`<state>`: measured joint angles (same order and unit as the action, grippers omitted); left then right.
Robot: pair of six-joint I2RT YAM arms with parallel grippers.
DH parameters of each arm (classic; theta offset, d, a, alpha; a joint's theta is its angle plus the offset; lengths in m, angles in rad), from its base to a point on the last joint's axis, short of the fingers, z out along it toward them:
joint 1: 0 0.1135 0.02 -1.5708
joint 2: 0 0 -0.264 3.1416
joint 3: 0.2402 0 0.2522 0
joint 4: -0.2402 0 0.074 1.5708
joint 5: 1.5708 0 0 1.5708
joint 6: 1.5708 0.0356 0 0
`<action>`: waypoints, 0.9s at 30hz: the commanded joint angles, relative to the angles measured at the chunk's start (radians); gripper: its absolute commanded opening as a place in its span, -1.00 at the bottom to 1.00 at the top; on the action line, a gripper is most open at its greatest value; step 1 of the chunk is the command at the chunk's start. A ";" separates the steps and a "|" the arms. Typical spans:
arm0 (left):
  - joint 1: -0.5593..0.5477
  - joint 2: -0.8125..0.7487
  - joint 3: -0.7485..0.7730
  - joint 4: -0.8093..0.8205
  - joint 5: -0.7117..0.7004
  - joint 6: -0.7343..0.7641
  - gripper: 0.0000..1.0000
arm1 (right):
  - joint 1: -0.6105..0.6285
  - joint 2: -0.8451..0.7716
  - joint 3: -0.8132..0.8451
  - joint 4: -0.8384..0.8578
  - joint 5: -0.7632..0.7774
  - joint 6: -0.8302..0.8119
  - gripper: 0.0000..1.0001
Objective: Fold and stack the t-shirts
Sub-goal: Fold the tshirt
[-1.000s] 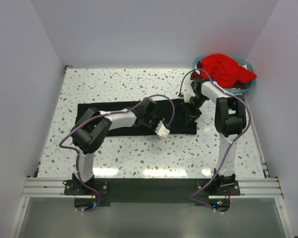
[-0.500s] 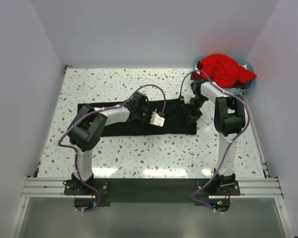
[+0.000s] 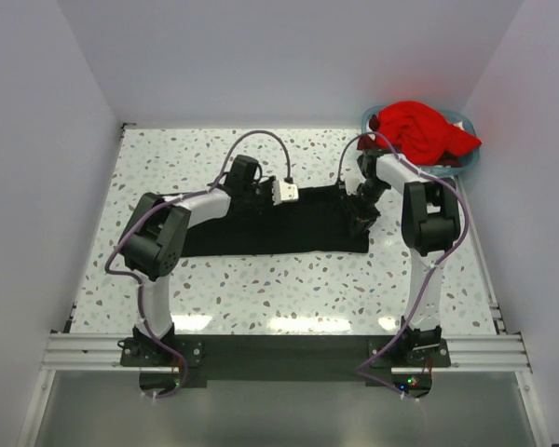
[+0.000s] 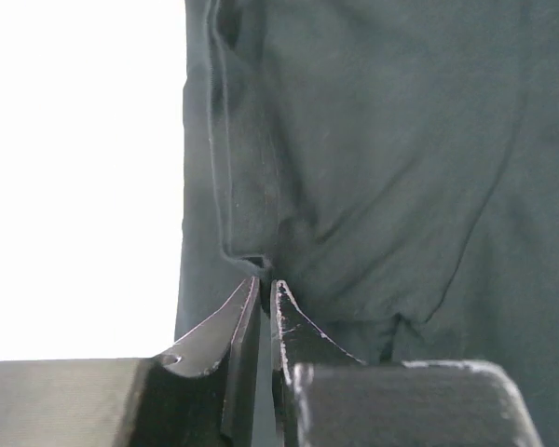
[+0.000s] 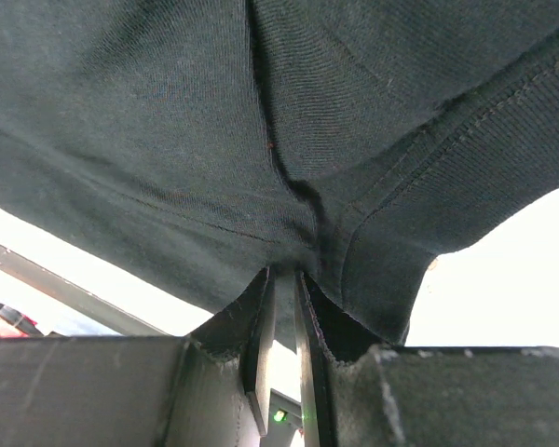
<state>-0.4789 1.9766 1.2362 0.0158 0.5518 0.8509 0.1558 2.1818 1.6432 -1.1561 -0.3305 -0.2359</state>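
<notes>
Mid-frame in the top view, the black t-shirt (image 3: 279, 228) lies flat on the speckled table (image 3: 261, 289), long axis running left to right. Only the left pincer sits along its upper edge, so the bulk of the cloth spreads below it in frame, toward the arm bases. The left gripper (image 4: 265, 282) is on that edge approx. at centre. Its jaws are nearly together w/ a hem fold at the tips and creases drawing in to that point, so it looks pinched on the cloth. The right gripper (image 5: 284, 275) is at the shirt's lower right end, jaws clamped on black fabric that drapes off them. Each arm is nearest its own hold, and the two holds lie on a slant, the right one nearer the arm bases. The next move prob. turns on the left gripper moving on up and to the left in frame while the right one stays in place. Count: 2 shirts, i.e. 1 black on the table and 1 red t-shirt (image 3: 415, 126) heaped in the 1 blue basket (image 3: 472, 160), upper right; 2 arms.
</notes>
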 commanded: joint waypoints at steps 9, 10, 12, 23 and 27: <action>0.103 -0.030 0.042 0.004 -0.099 -0.180 -0.69 | -0.004 -0.033 0.021 -0.007 -0.005 -0.002 -0.64; 0.114 -0.030 0.049 -0.010 -0.098 -0.202 -0.68 | -0.004 -0.034 0.023 -0.008 -0.005 -0.002 -0.64; 0.141 -0.035 0.074 -0.072 -0.110 -0.242 -0.67 | -0.004 -0.045 0.032 -0.017 -0.010 -0.005 -0.65; 0.177 -0.171 0.005 -0.168 0.151 -0.334 -0.31 | -0.001 -0.084 0.180 0.114 -0.094 -0.031 -0.53; 0.177 -0.147 0.035 -0.198 0.163 -0.384 -0.31 | 0.001 0.050 0.392 0.137 -0.107 -0.007 -0.44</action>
<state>-0.3042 1.8309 1.2438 -0.1436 0.6525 0.5297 0.1562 2.1773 1.9083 -1.0946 -0.3981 -0.2512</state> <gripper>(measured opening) 0.345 0.274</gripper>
